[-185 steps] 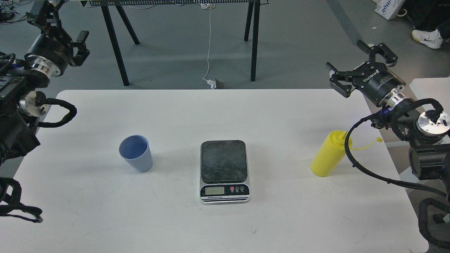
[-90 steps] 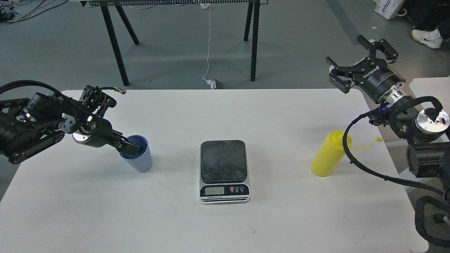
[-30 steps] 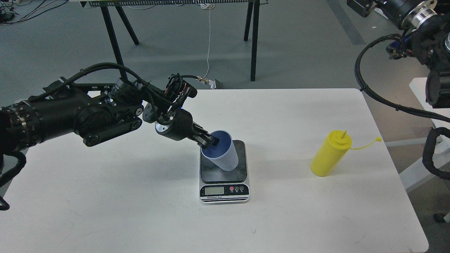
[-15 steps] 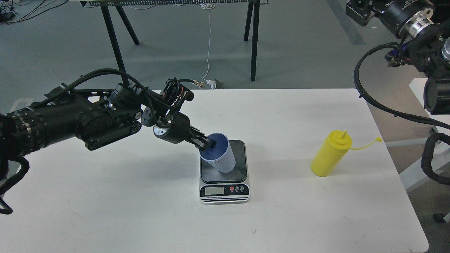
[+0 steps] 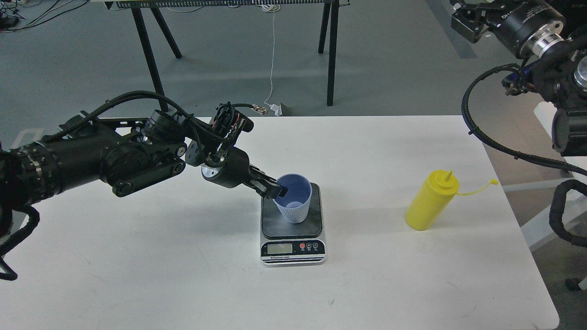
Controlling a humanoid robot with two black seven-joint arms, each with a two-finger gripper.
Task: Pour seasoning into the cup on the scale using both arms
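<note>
The light-blue cup (image 5: 294,198) stands upright on the dark plate of the scale (image 5: 292,231) at the table's middle. My left gripper (image 5: 274,189) pinches the cup's left rim, one finger inside and one outside. The yellow seasoning bottle (image 5: 430,202) stands on the table at the right, its cap hanging open on its tether to the right. My right gripper (image 5: 465,18) is raised high at the top right corner, far above the bottle; its fingers are mostly cut off by the frame edge.
The white table (image 5: 183,275) carries only the scale and the bottle. Black table legs (image 5: 331,55) and a white cable stand on the floor behind. A second white surface (image 5: 545,114) shows at the right edge.
</note>
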